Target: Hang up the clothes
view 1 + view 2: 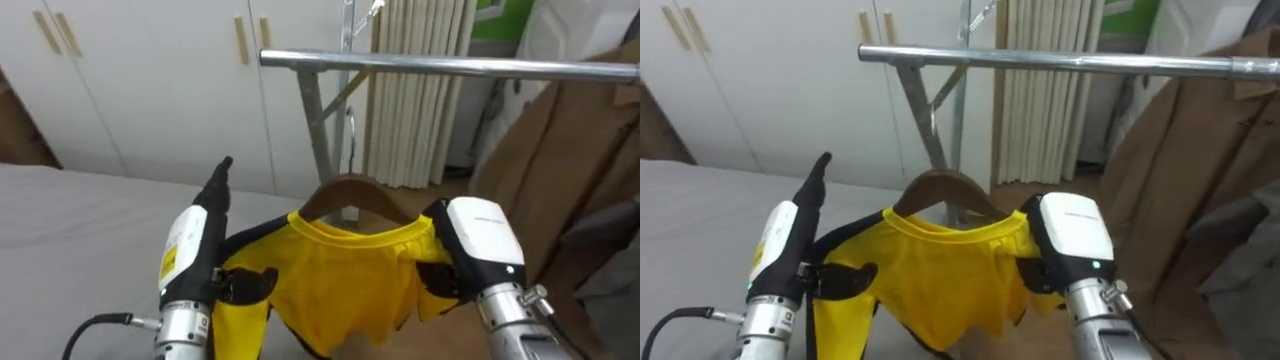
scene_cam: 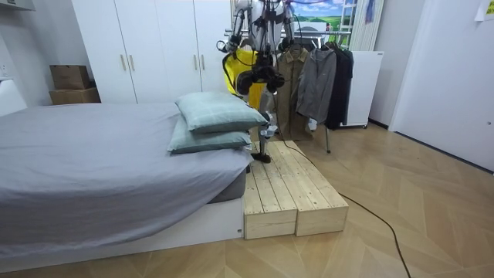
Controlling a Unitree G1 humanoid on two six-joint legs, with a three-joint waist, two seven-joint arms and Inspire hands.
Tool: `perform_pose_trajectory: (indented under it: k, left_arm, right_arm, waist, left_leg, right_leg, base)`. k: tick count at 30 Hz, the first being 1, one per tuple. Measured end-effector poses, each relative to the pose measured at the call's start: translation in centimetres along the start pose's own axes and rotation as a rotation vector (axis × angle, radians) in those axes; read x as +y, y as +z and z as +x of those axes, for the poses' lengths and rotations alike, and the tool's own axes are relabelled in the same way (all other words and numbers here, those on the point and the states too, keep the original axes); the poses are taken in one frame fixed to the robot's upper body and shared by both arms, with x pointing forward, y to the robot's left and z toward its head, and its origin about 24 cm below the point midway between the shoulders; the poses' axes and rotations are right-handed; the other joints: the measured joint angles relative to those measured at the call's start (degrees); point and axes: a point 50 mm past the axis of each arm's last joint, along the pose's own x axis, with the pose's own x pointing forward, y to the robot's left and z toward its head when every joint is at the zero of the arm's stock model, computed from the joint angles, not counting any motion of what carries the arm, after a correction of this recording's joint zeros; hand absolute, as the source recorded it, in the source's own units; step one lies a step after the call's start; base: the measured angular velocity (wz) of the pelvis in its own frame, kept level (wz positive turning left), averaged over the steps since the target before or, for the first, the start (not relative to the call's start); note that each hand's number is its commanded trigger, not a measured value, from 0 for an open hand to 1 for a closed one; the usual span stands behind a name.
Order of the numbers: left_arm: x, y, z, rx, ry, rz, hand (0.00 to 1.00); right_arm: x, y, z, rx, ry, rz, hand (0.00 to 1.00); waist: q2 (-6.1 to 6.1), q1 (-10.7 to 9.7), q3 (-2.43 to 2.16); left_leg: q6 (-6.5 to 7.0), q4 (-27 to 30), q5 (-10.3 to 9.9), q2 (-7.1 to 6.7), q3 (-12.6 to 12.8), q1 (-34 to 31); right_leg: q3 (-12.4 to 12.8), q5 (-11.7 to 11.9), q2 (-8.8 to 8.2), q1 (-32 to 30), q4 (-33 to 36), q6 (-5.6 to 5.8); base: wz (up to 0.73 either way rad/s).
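Observation:
A yellow shirt (image 1: 340, 275) hangs on a brown wooden hanger (image 1: 350, 190), held up between my two hands in front of me. My left hand (image 1: 195, 245) is at the shirt's left shoulder, thumb pressed on the cloth and one finger pointing up. My right hand (image 1: 480, 240) grips the right shoulder with curled fingers. The hanger's metal hook (image 1: 352, 135) stands just below the silver rail (image 1: 450, 66) and is not over it. In the room view I stand on the wooden platform (image 2: 289, 193) by the clothes rack, with the yellow shirt (image 2: 234, 68) raised.
A brown coat (image 1: 560, 180) hangs on the rail at the right, with dark garments (image 2: 320, 77) beside it. The rack's upright post (image 1: 318, 130) rises behind the hanger. White wardrobes (image 1: 150, 80) stand behind, the grey bed (image 1: 70, 220) lies at my left.

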Motion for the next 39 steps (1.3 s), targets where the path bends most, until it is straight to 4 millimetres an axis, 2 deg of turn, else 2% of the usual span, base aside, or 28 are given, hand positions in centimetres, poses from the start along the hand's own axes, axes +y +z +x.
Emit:
perform_pose_trajectory:
  k: [2,4,7,8,9,11,12,13,15,16,17,19,24,28,34,39]
  left_arm:
    - [0.1,-0.2,0.0,0.006,-0.002,0.009,0.0]
    - [0.0,-0.6,-0.1,0.02,-0.008,0.013,0.0]
    - [-0.1,-0.8,-0.2,0.03,-0.014,0.017,0.0]
    - [0.0,-0.8,-0.1,0.029,-0.011,0.017,0.0]
    - [0.0,-0.9,-0.1,0.03,-0.009,0.019,0.0]
    - [0.5,-1.1,0.0,0.043,0.009,0.005,0.0]
    - [0.6,-1.2,0.0,0.043,0.011,0.007,0.0]
    - [0.7,-1.1,0.2,0.037,0.014,0.007,0.0]
    - [0.7,-1.0,0.2,0.036,0.017,-0.003,0.0]
    - [0.7,-1.0,0.2,0.036,0.016,-0.003,0.0]
    - [0.7,-1.0,0.3,0.036,0.018,-0.003,0.0]
    - [0.8,-1.0,0.3,0.033,0.022,0.004,0.0]
    - [0.9,-0.2,0.5,-0.001,0.026,-0.009,0.0]
    - [1.0,0.1,0.6,-0.01,0.027,-0.019,0.0]
    - [0.7,0.3,0.5,-0.017,0.006,-0.021,0.0]
    - [0.5,-0.1,0.0,0.001,-0.006,-0.02,0.0]
  right_arm:
    - [-0.1,-0.2,0.0,-0.001,0.0,-0.04,1.0]
    - [-0.2,-0.4,0.0,0.014,0.002,-0.048,1.0]
    - [-0.2,-0.8,-0.1,0.04,0.015,-0.049,1.0]
    - [-0.5,-1.0,0.0,0.047,0.011,-0.048,1.0]
    - [-0.6,-1.0,0.0,0.047,0.007,-0.049,1.0]
    - [-0.9,-0.7,0.1,0.029,0.0,-0.06,1.0]
    - [-0.8,-0.7,0.1,0.028,0.002,-0.06,1.0]
    - [-0.8,-0.7,0.1,0.028,0.004,-0.063,1.0]
    - [-1.1,-1.0,0.1,0.026,0.0,-0.075,1.0]
    - [-1.3,-1.1,0.1,0.025,-0.002,-0.08,1.0]
    - [-1.3,-1.1,0.1,0.025,-0.003,-0.081,1.0]
    - [-1.5,-0.8,0.2,0.014,-0.015,-0.086,1.0]
    - [-2.2,-0.3,0.3,-0.009,-0.044,-0.084,1.0]
    - [-2.5,0.3,-0.2,-0.029,-0.064,-0.071,1.0]
    - [-1.2,-0.3,-1.9,0.002,-0.032,-0.03,1.0]
    - [-1.0,0.0,-2.0,0.002,-0.049,-0.022,1.0]
  waist:
    - [0.04,-1.3,-0.02]
    - [0.01,-1.8,0.0]
    - [-0.42,-2.8,0.22]
    - [-0.67,-2.1,0.17]
    - [-0.87,-1.3,0.18]
    - [-1.36,0.6,0.34]
    - [-1.47,0.5,0.34]
    - [-1.72,0.0,0.43]
    - [-1.95,0.3,0.4]
    - [-1.91,0.3,0.38]
    - [-1.92,0.3,0.38]
    - [-1.96,0.3,0.36]
    - [-1.94,-0.1,0.35]
    - [-1.92,-0.1,0.35]
    - [-1.66,-0.6,0.27]
    - [-1.3,-1.4,0.05]
  left_leg:
    - [0.07,-0.9,0.1,0.07,0.7,0.4]
    - [0.49,-1.1,0.4,0.13,1.8,0.8]
    - [0.73,-2.0,0.6,0.63,6.3,1.6]
    - [0.72,-2.6,0.6,0.91,8.2,1.7]
    - [0.72,-2.9,0.5,1.01,9.3,1.8]
    - [0.75,-3.0,0.4,1.72,12.5,2.0]
    - [0.72,-3.1,0.4,1.74,12.5,2.0]
    - [0.7,-3.1,0.4,1.34,12.3,2.1]
    - [0.7,-3.1,0.4,1.37,12.3,2.5]
    - [0.7,-3.1,0.4,1.48,12.3,3.0]
    - [0.7,-3.1,0.4,1.57,12.3,3.3]
    - [0.44,-3.0,0.2,1.86,11.6,3.7]
    - [0.3,-3.1,0.1,2.01,10.5,4.3]
    - [0.18,-3.2,0.0,2.03,10.2,4.5]
    - [0.13,-4.6,0.0,2.03,10.1,6.4]
    - [0.12,-4.6,0.0,1.97,10.5,6.5]
  right_leg:
    - [1.4,0.1,0.09,0.3,-0.6,0.17]
    - [2.3,0.1,0.28,0.4,-0.8,0.25]
    - [2.0,-0.3,0.32,-0.3,-0.6,0.26]
    - [1.0,-0.5,0.11,-1.2,-0.6,0.43]
    - [-0.9,-0.5,-0.56,-2.1,-0.6,0.52]
    - [-15.6,-0.8,-5.98,-5.5,-0.9,1.07]
    - [-16.9,-1.0,-6.44,-5.6,-0.9,1.03]
    - [-16.3,-1.3,-6.16,-4.9,-1.0,0.59]
    - [-14.6,-1.2,-5.42,-4.3,-1.1,0.07]
    - [-14.0,-0.7,-5.21,-3.5,-1.6,-0.74]
    - [-13.6,-0.2,-5.06,-3.1,-1.7,-1.46]
    - [-13.4,0.1,-4.78,-2.5,-1.9,-1.93]
    - [-13.5,0.1,-4.6,-2.1,-2.5,-2.08]
    - [-13.7,0.1,-4.61,-1.7,-2.7,-2.11]
    - [-13.1,0.1,-4.29,0.0,-4.0,-1.76]
    - [-12.4,0.5,-4.05,0.0,-3.9,-1.59]
  base:
    - [-0.16]
    - [-0.24]
    - [-0.2]
    - [-0.44]
    - [-0.81]
    - [-0.8]
    - [-0.23]
    - [0.0]
    - [-0.16]
    - [-0.28]
    - [-0.28]
    - [-0.24]
    - [-0.04]
    - [0.0]
    - [0.03]
    - [-0.08]
